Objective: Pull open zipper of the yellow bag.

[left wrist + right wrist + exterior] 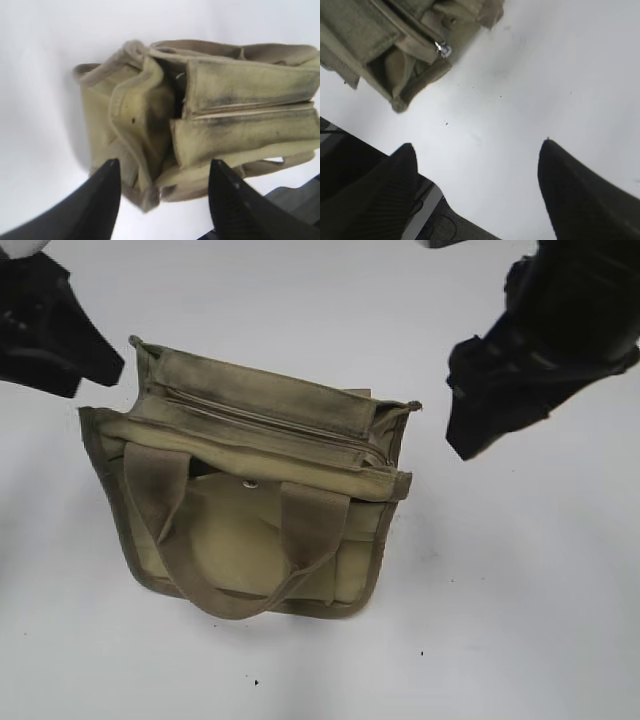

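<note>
The yellow bag lies on the white table, its webbing handles toward the front. Its zipper runs along the top from the back left to the right end. A small silver pull tab sits at that right end. My left gripper is open, and the bag's left end lies just beyond its fingertips, untouched. My right gripper is open over bare table, off to the right of the bag with nothing between its fingers. In the exterior view the left gripper and right gripper hang on either side of the bag.
A silver snap button shows on the bag's front panel. White table surrounds the bag on every side. Part of the right arm's base shows low in the right wrist view.
</note>
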Robot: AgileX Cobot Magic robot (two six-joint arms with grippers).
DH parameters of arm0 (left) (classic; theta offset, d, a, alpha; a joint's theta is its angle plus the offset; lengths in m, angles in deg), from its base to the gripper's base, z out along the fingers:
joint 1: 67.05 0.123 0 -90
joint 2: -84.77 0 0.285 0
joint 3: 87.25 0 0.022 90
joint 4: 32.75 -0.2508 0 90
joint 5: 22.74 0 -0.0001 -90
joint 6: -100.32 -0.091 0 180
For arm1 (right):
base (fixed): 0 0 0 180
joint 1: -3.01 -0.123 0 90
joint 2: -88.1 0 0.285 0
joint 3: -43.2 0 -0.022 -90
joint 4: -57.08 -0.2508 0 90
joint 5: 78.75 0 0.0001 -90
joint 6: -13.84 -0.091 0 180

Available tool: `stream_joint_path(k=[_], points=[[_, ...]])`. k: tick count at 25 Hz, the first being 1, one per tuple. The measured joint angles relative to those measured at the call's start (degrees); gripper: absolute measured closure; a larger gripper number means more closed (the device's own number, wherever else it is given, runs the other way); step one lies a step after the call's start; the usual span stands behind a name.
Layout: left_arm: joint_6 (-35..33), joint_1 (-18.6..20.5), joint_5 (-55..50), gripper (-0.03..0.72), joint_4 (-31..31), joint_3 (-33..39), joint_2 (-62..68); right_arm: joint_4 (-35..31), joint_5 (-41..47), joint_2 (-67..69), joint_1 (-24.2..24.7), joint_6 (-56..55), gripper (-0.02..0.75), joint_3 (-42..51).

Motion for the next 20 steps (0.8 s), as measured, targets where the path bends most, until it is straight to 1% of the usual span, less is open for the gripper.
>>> stream_joint_path(k=[4, 7, 11, 14, 18, 20], points=[[3.30, 0.00, -1.73, 0.253, -9.24, 1.12, -7.35, 0.00, 0.00, -8.49, 0.00, -1.88, 0.153, 9.05], [5.47, 0.00, -2.14, 0.253, -13.63, 5.74, -14.84, 0.00, 0.05, -16.86, 0.00, -2.66, 0.153, 18.20], [6.29, 0.00, -2.29, 0.253, -15.20, 14.96, -27.06, -0.33, 0.10, -29.99, 0.00, -2.85, 0.153, 28.66], [6.47, 0.00, -2.02, 0.253, -15.73, 22.12, -38.67, -1.04, 0.22, -41.37, 0.00, -2.91, 0.153, 35.80], [6.51, 0.00, -0.97, 0.253, -17.89, 29.75, -52.16, -1.70, 0.55, -53.62, 0.00, -2.58, 0.153, 41.83], [6.51, 0.00, -0.97, 0.253, -19.34, 32.40, -59.13, -2.20, 0.60, -59.42, 0.00, -1.76, 0.153, 43.63]])
